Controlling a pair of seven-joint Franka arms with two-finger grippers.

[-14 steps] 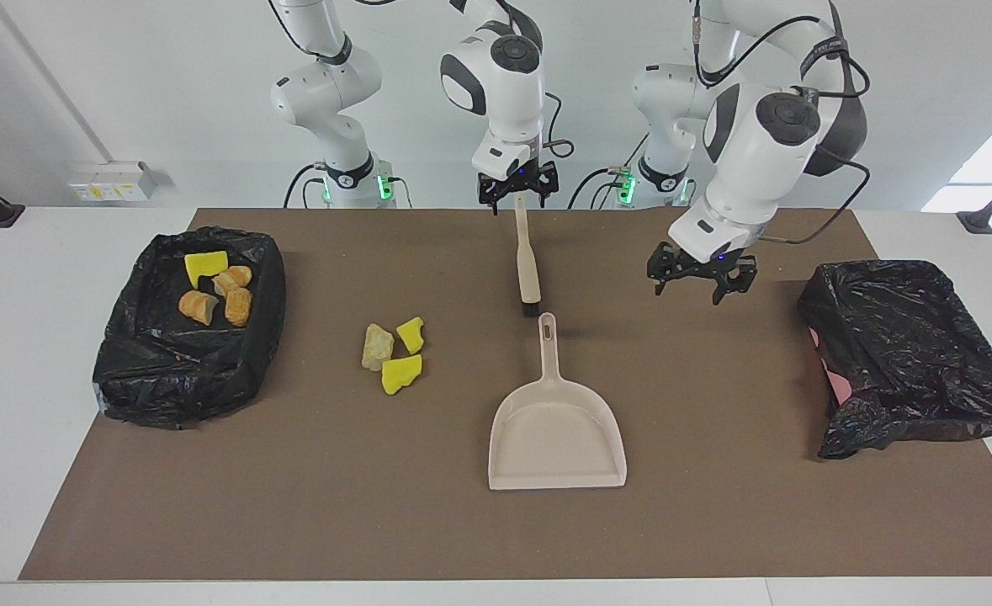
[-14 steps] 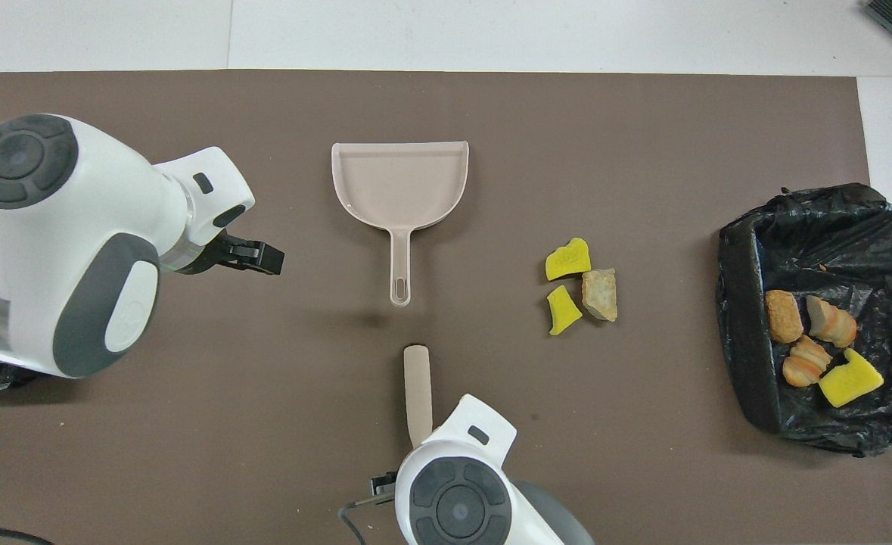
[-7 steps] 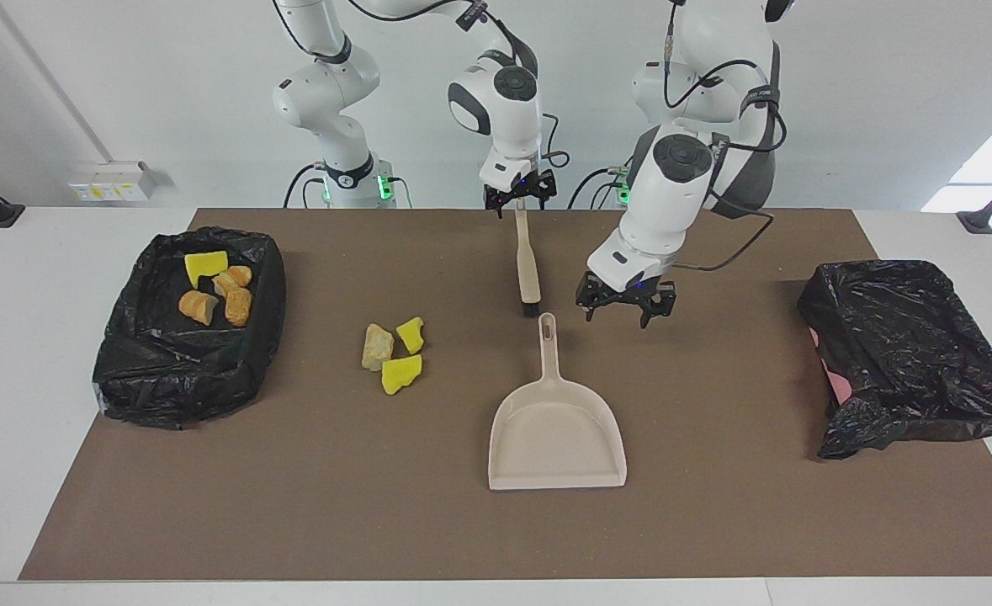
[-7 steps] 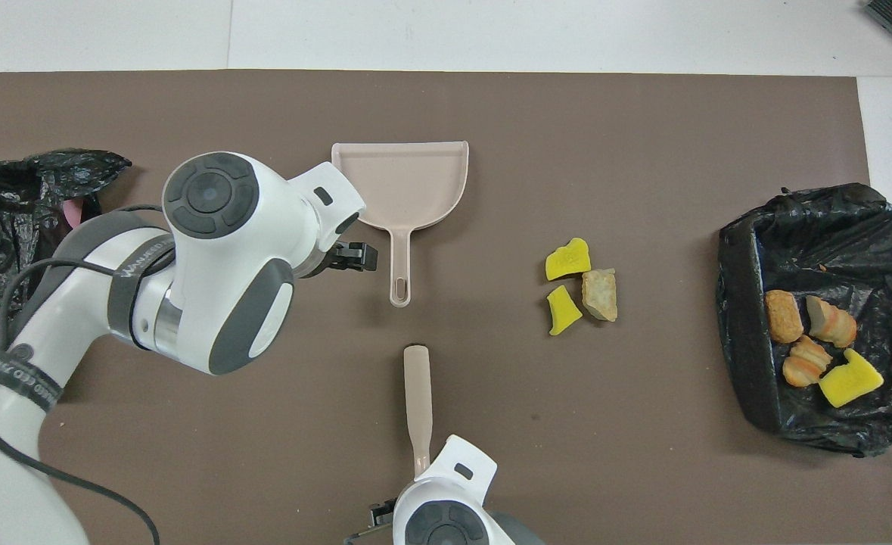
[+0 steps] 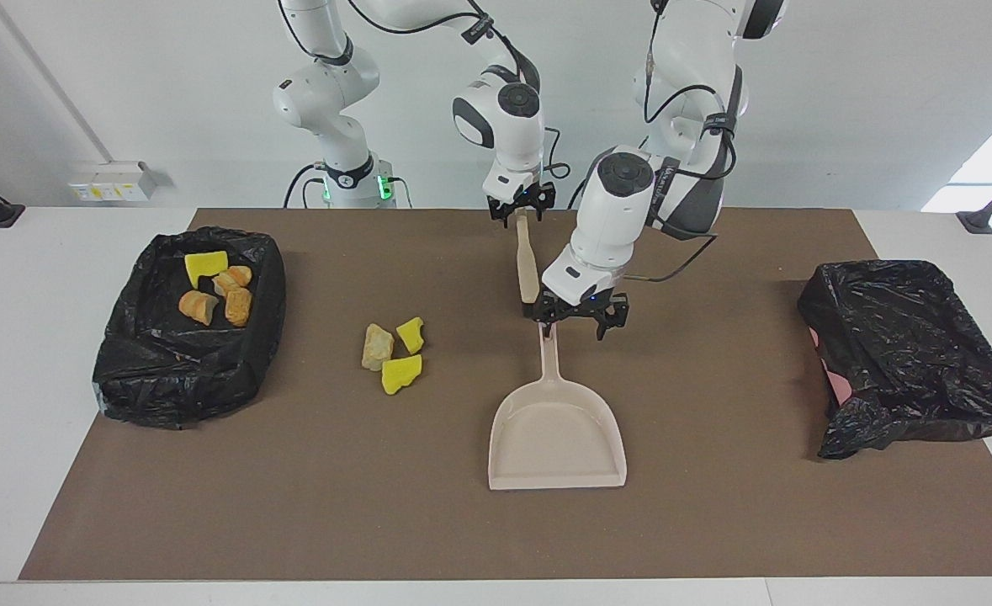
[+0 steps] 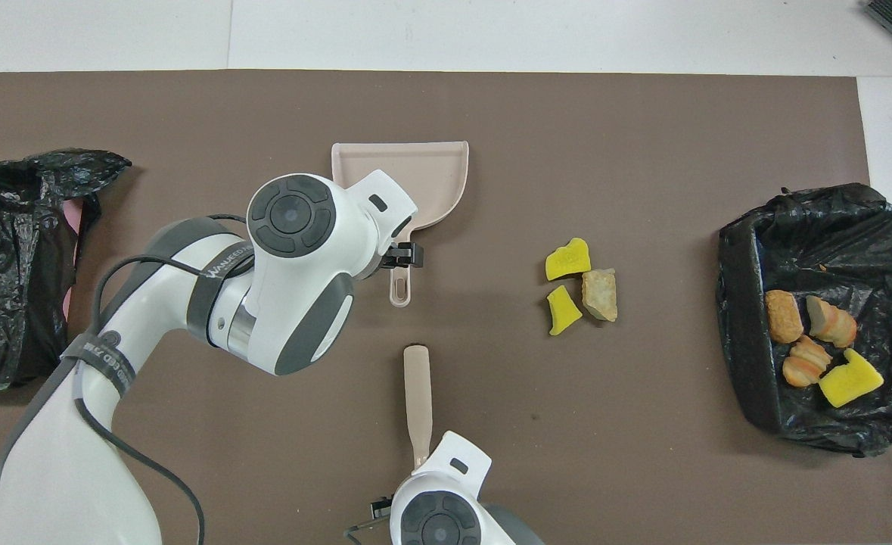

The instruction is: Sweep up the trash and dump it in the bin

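Seen from overhead, the left end effector [image 5: 575,324] hangs, jaws apart, over the dustpan [image 6: 415,182] handle, which runs 12-to-6, with the trash [image 6: 599,294] on the bench [image 6: 642,454] at its 3 o'clock, while the right end effector [image 5: 519,210] is at the brush [image 6: 417,393] handle's end.

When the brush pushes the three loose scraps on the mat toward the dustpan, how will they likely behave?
The two yellow sponge chunks look foam-like, so probably light, and may skid or tumble. The tan bread-like lump is irregular, so it should tumble unevenly, not roll straight. All three lie touching, so one push probably moves them together, though they could scatter before reaching the dustpan.
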